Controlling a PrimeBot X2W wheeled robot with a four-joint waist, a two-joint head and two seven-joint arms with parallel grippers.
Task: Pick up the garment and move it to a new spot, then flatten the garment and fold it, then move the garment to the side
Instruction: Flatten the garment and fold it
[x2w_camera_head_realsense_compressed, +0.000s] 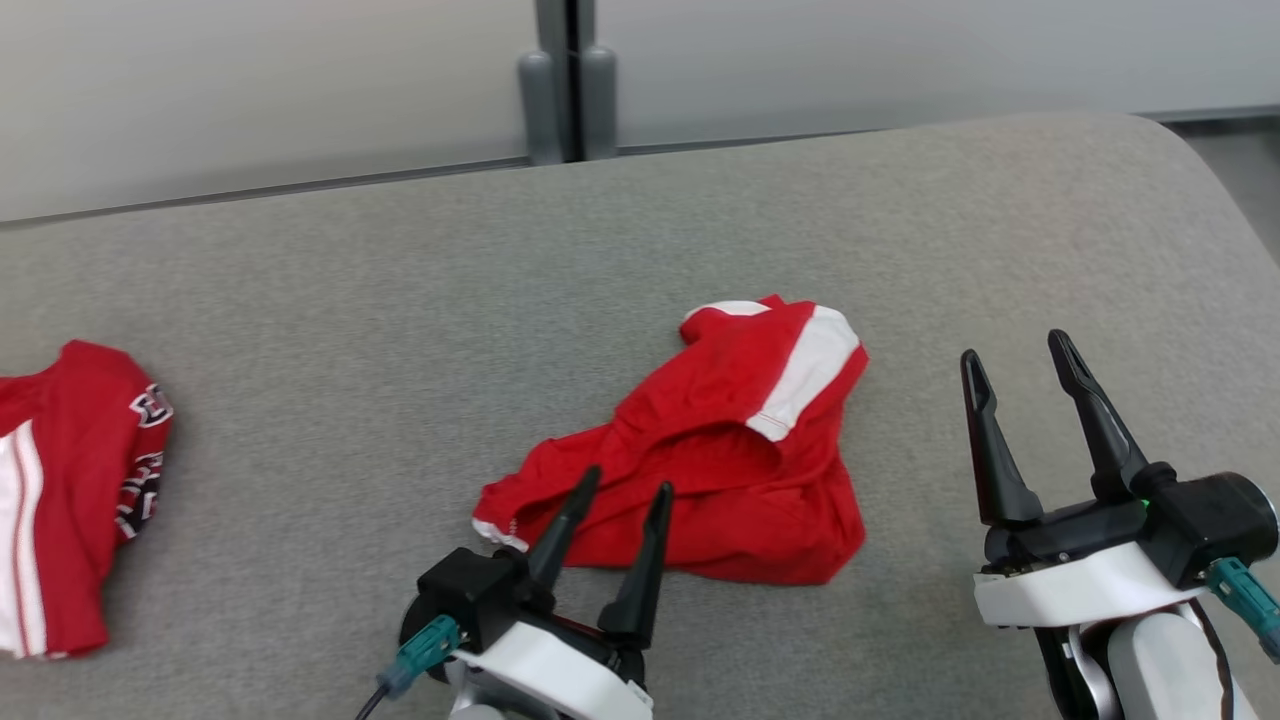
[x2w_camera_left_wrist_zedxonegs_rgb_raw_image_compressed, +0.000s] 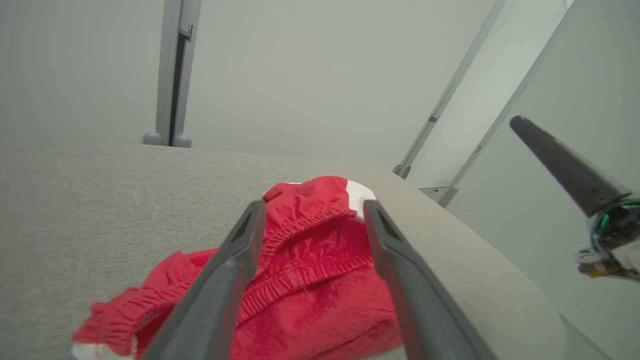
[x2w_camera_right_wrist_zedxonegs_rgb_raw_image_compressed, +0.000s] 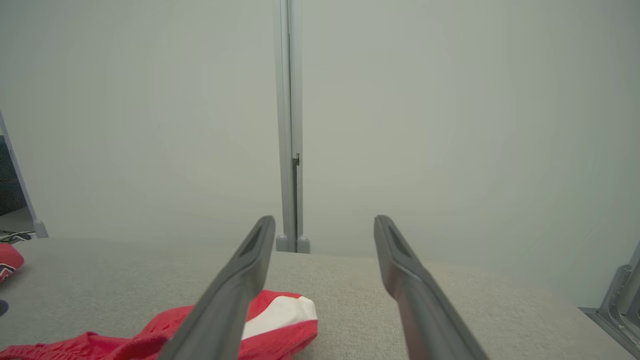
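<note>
Grey tabletop (x2w_camera_head_realsense_compressed: 400, 280) carried a crumpled red garment (x2w_camera_head_realsense_compressed: 720, 450) toward its near edge — left hand (x2w_camera_head_realsense_compressed: 630, 479) over it, right hand (x2w_camera_head_realsense_compressed: 1013, 345) beside, both open, empty.

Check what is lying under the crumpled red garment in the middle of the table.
The red garment lies directly on the grey padded table, whose surface shows around it. Anything beneath its bunched folds is covered and cannot be seen.
</note>
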